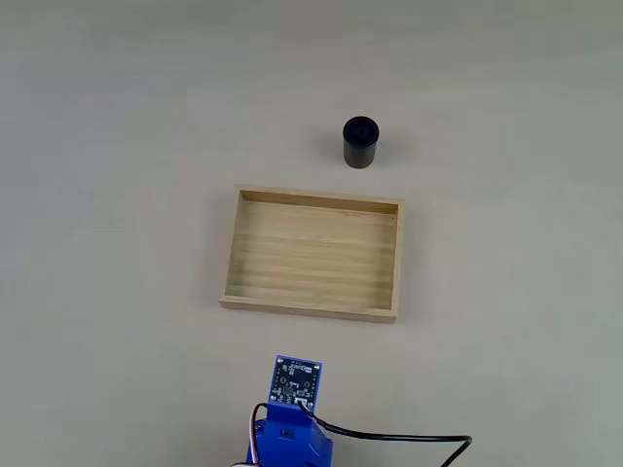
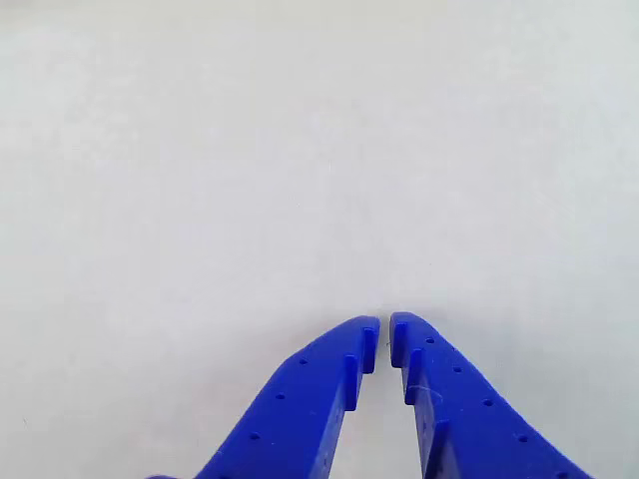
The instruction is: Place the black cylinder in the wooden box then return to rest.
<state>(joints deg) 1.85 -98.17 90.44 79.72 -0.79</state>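
Nearest of all, the blue gripper (image 2: 383,321) enters the other view from the bottom edge, its two fingers drawn together until only a thin slit parts the tips, with nothing held between them. Ahead of the tips lies plain pale table (image 2: 300,150). From the fixed view, looking down, the arm's blue wrist with a small circuit board (image 1: 297,380) sits at the bottom edge, and a black cable (image 1: 409,439) trails off to the right. Directly beyond it lies the wooden box (image 1: 237,255), a shallow light-wood tray with its long side running across the arm's reach and its floor bare. Farther still, just past the box's far wall and slightly to the right in this view, stands the black cylinder (image 1: 361,143), upright, its round top facing up, apart from the box. Reaching it likely means passing over the box and opening the jaws first.
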